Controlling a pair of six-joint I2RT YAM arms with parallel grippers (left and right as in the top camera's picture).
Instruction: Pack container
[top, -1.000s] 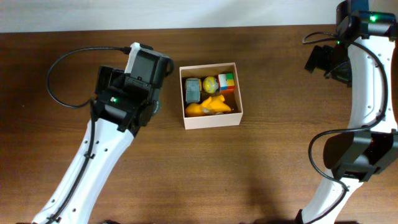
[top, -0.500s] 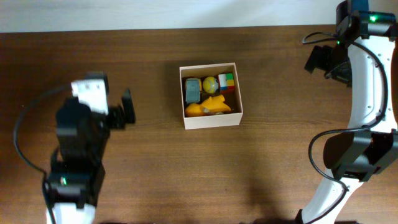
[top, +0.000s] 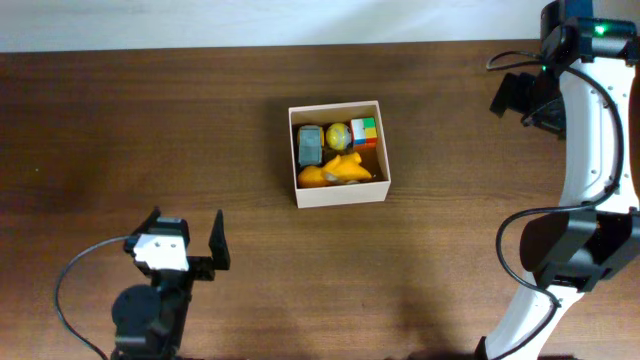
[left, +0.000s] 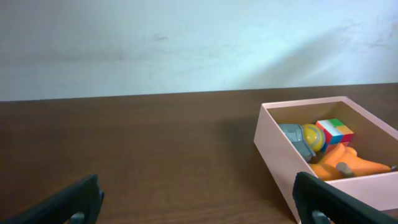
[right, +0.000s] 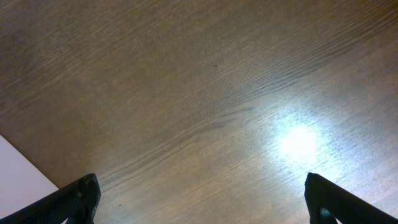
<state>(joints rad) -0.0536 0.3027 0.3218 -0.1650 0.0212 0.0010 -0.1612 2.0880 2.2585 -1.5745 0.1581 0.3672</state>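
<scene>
The container (top: 341, 194) is a white-walled box with a tan inside, standing mid-table. In it lie a grey toy (top: 310, 146), a yellow ball (top: 338, 135), a many-coloured cube (top: 364, 131) and an orange toy (top: 340, 171). My left gripper (top: 182, 232) hangs open and empty near the table's front left, well apart from the box. Its wrist view looks across bare wood at the container (left: 278, 155) to the right, with the left gripper (left: 199, 205) spread wide. At the far right back, the right gripper (top: 527, 104) is open over bare wood, and the right gripper (right: 202, 200) holds nothing.
A black cable (top: 70, 283) loops beside the left arm at the front left. The right arm's white link (top: 590, 150) runs down the right side to its base (top: 575, 252). A pale wall (left: 186, 43) stands behind the table's far edge.
The left arm has drawn back from beside the container's left wall to the table's front left, with its jaws still open. The right arm and the toys in the box have not moved.
</scene>
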